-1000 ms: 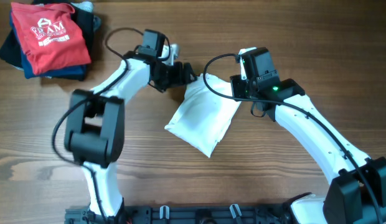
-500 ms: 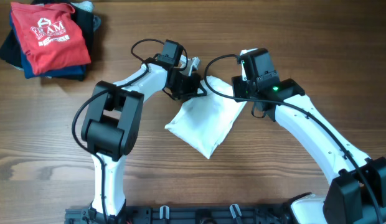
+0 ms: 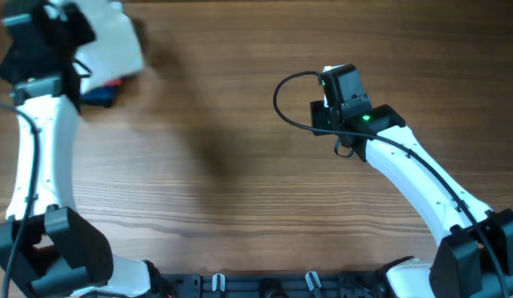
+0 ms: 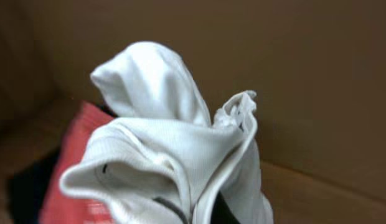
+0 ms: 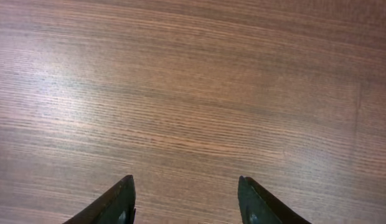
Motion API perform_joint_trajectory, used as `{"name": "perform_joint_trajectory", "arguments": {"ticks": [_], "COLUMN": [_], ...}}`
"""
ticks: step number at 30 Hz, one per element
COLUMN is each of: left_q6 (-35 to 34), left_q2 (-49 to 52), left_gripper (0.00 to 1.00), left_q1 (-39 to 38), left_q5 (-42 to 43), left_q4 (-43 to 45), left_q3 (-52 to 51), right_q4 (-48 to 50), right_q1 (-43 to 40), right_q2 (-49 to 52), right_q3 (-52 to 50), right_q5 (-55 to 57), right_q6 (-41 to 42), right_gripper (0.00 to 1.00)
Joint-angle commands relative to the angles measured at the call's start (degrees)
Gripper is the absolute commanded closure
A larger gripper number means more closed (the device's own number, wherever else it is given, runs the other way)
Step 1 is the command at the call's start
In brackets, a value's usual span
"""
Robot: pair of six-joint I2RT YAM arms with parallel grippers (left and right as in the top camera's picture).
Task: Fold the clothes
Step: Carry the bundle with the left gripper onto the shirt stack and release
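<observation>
White T-shirt (image 3: 116,41) moved to far-left corner, clenched in left hand (image 3: 73,35) (right hand (image 5: 185,182) spread, empty).

1. Your overhead view looks straight down from high above the table (image 3: 240,165), with both arms in frame.
2. Your left wrist view sits very near the white T-shirt (image 4: 168,143), bunched just ahead of the left gripper (image 3: 79,45).
3. Your right wrist view looks down past the right gripper (image 5: 187,199) at wood close ahead.
4. Overhead shares both patches.

Brown wood-grain table (image 3: 240,99), horizontal grain, soft pale sheen in places
</observation>
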Motion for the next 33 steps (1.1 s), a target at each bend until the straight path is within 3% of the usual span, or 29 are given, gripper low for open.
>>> {"name": "perform_joint_trajectory", "arguments": {"ticks": [1, 3, 7, 10, 11, 13, 14, 17, 20, 24, 27, 30, 33], "left_q6": [1.3, 1.3, 1.3, 1.3, 1.3, 1.1, 0.9, -3.4, -3.6, -3.6, -3.7, -3.7, -5.4], "left_q2": [4.0, 6.5, 12.3, 13.5, 13.5, 13.5, 13.3, 11.7, 8.9, 3.0, 2.7, 8.5, 17.7], "left_gripper": [0.94, 0.9, 0.66, 0.58, 0.5, 0.14, 0.02, 0.0, 0.0, 0.0, 0.0, 0.0, 0.0], "left_q1": [7.5, 9.7, 12.3, 14.2, 14.9, 16.5, 17.3, 19.8, 19.9, 16.5, 15.5, 15.6, 15.6], "left_q5": [-0.8, -0.8, -0.8, -0.8, -0.8, -0.8, -0.8, -0.3, 5.4, 20.2, 20.3, 20.3, 20.4], "left_q4": [9.1, 11.8, 13.9, 16.9, 17.9, 20.5, 20.4, 17.9, 16.2, 3.8, -4.6, -3.2, 4.0], "left_q3": [0.5, 0.5, 0.5, 0.5, 0.5, 0.5, 1.1, 3.9, 4.6, 4.6, 4.4, 4.3, 4.3], "right_q4": [-0.7, -1.5, -2.5, -2.5, -2.5, -2.5, -2.6, -2.6, -1.9, -1.8, -1.8, -1.7, -1.8], "right_q1": [0.0, 0.0, 0.0, 0.0, 0.0, 0.0, 0.0, 0.0, 0.0, 0.0, 0.0, 0.0, 0.0], "right_q2": [0.2, 0.2, 0.2, 0.2, 0.2, 0.2, 0.2, 0.2, 0.2, 0.2, 0.2, 0.2, 0.2], "right_q3": [0.5, 0.5, 0.5, 0.5, 0.5, 0.5, 0.5, 0.5, 0.5, 0.5, 0.5, 0.5, 0.5], "right_q5": [1.2, 1.2, 1.0, -0.1, -0.2, -0.3, -0.3, -0.3, -0.3, -0.3, -0.3, -0.3, -0.3], "right_q6": [1.3, 1.3, 2.4, 3.2, 3.3, 3.3, 3.3, 3.6, 4.2, 4.2, 4.1, 4.1, 4.2], "right_gripper": [0.46, 0.47, 0.47, 0.47, 0.47, 0.47, 0.46, 0.46, 0.46, 0.46, 0.45, 0.44, 0.44]}}
